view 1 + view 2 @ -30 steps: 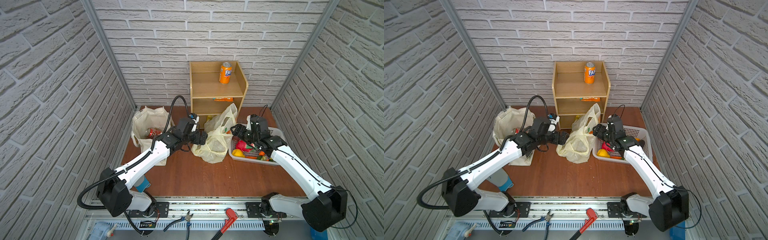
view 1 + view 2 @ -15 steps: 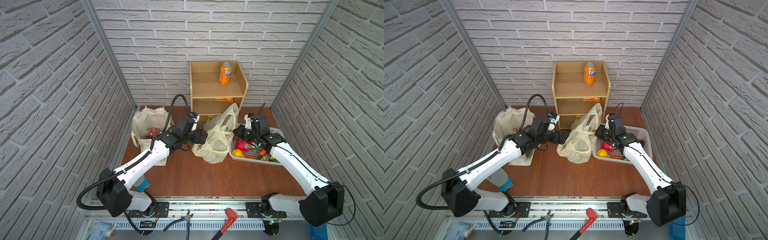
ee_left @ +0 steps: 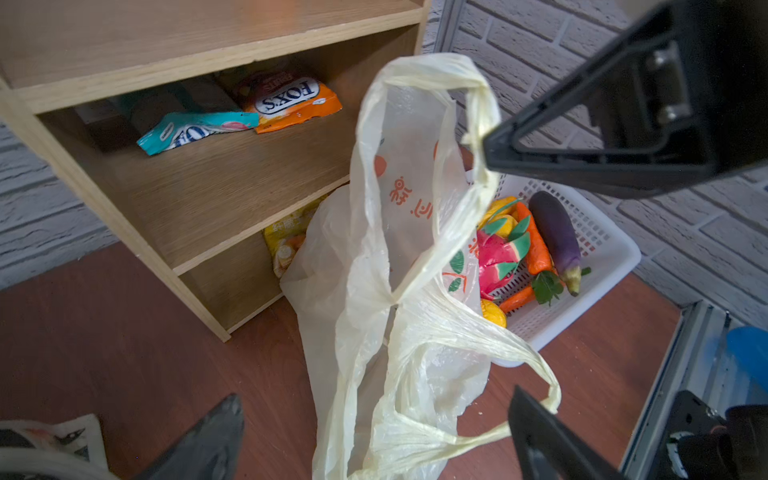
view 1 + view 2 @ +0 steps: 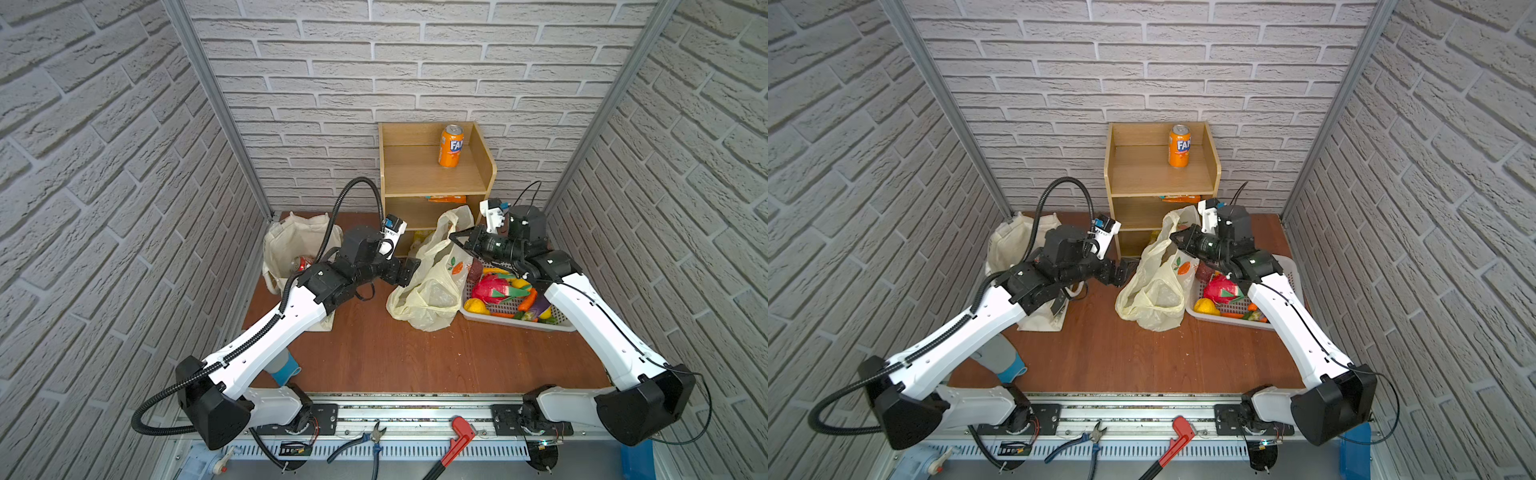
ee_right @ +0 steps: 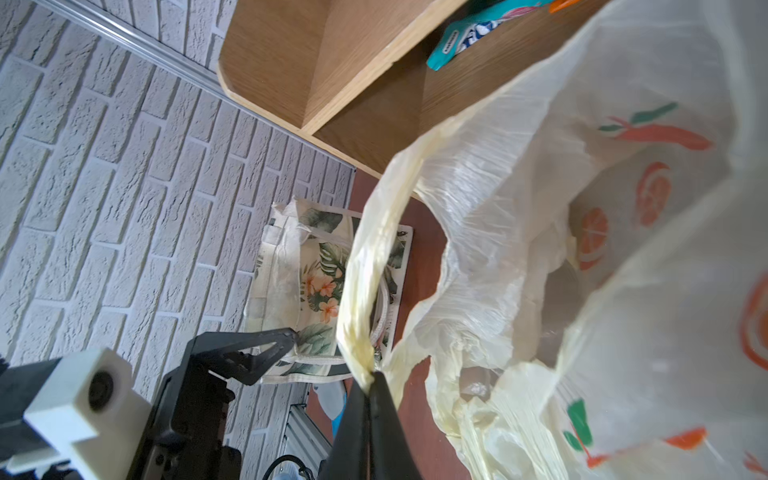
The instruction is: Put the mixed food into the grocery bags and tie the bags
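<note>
Right jaws pinch carrier bag handle, clearest in wrist view.

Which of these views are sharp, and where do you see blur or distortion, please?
In both top views, sharp and evenly lit, though wide-angle perspective splays the side walls; in the left wrist view, the left gripper is a dark silhouette while the snack packets read clearly; in the right wrist view, the plastic bag goes soft close to the lens.

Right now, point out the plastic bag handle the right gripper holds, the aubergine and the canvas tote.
plastic bag handle point(image 5: 355, 291), right wrist view, middle of the twisted strap.
aubergine point(image 3: 556, 235), left wrist view, middle of its purple body.
canvas tote point(image 4: 289, 242), in a top view, its cream inner wall.
</note>
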Action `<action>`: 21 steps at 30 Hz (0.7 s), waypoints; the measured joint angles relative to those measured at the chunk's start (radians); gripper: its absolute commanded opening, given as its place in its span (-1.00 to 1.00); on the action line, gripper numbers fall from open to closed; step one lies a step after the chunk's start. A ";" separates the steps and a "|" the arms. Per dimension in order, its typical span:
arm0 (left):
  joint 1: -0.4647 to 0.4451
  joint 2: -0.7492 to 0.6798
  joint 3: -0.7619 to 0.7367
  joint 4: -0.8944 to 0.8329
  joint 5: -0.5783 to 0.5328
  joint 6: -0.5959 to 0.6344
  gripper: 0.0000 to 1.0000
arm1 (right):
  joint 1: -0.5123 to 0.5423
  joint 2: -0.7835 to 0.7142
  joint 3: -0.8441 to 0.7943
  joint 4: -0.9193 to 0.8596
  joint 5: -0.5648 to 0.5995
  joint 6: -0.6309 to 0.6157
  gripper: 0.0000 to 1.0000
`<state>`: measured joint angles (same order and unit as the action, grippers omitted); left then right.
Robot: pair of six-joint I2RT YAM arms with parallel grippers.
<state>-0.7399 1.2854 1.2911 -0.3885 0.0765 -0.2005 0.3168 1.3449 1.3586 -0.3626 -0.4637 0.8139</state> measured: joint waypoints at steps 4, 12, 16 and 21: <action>-0.020 0.002 0.000 0.014 0.013 0.045 0.96 | 0.055 0.050 0.056 0.020 -0.014 0.013 -0.89; -0.026 0.033 0.016 0.060 -0.014 0.094 0.85 | 0.130 0.103 0.129 0.037 -0.032 0.019 -0.89; -0.027 0.035 0.016 0.084 -0.053 0.107 0.75 | 0.145 0.104 0.129 0.038 -0.036 0.022 -0.89; -0.027 0.036 0.010 0.122 -0.093 0.123 0.56 | 0.153 0.104 0.129 0.040 -0.039 0.029 -0.89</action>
<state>-0.7670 1.3216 1.3010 -0.2665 -0.0170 -0.0772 0.4702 1.4490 1.4879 -0.3229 -0.5022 0.8425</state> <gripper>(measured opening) 0.811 0.058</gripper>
